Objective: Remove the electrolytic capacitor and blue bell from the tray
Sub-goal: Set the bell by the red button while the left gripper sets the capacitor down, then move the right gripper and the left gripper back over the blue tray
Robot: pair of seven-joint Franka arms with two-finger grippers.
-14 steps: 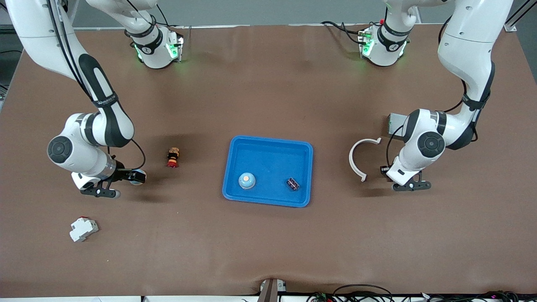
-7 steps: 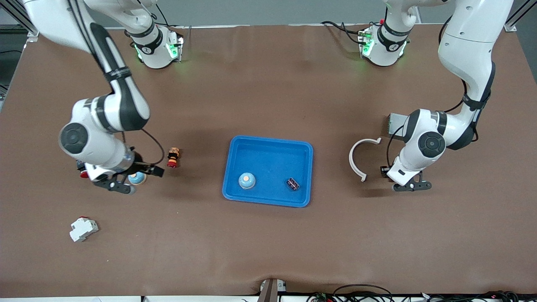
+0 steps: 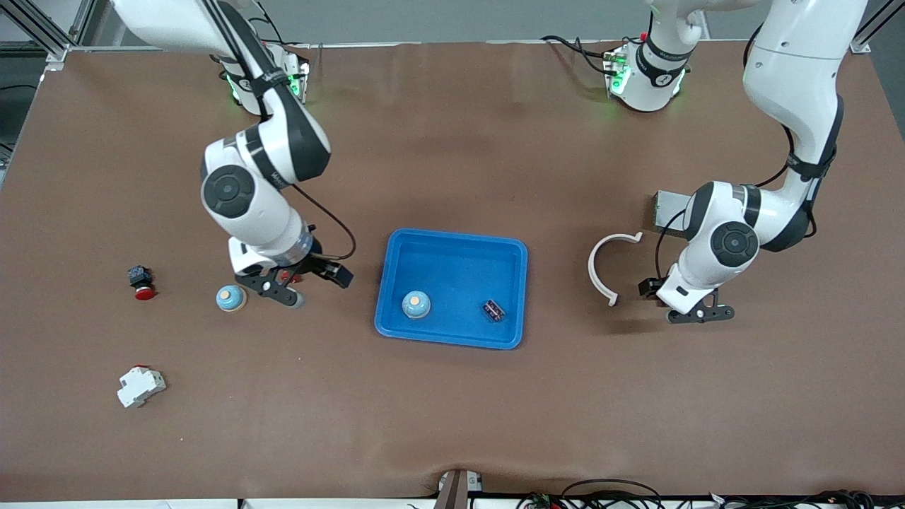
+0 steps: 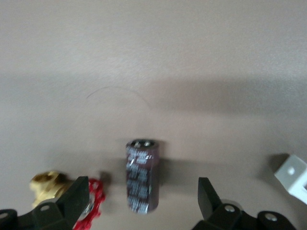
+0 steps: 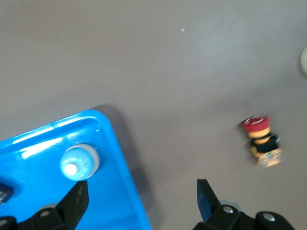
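Note:
A blue tray [image 3: 452, 244] in the middle of the table holds a pale blue bell [image 3: 416, 304] and a dark capacitor [image 3: 493, 309]. A second bell [image 3: 231, 298] stands on the bare table toward the right arm's end. My right gripper [image 3: 297, 283] hangs open and empty between that bell and the tray; its wrist view shows the gripper [image 5: 142, 187], the tray's corner [image 5: 115, 158] and the bell [image 5: 79, 161] inside. My left gripper [image 3: 689, 311] is low by a white curved piece [image 3: 601, 272]. It [image 4: 142, 191] is open around a purple capacitor [image 4: 142, 175] lying on the table.
A red push button [image 3: 140, 283] and a white breaker [image 3: 141, 386] lie toward the right arm's end. Another red-capped button [image 5: 261, 141] sits by the right gripper. A brass and red part [image 4: 48, 187] lies beside the left fingers. A grey box [image 3: 664, 210] is beside the left arm.
The right arm swung from the table's bell toward the tray, uncovering that bell and a red button. The left gripper opened and shifted slightly.

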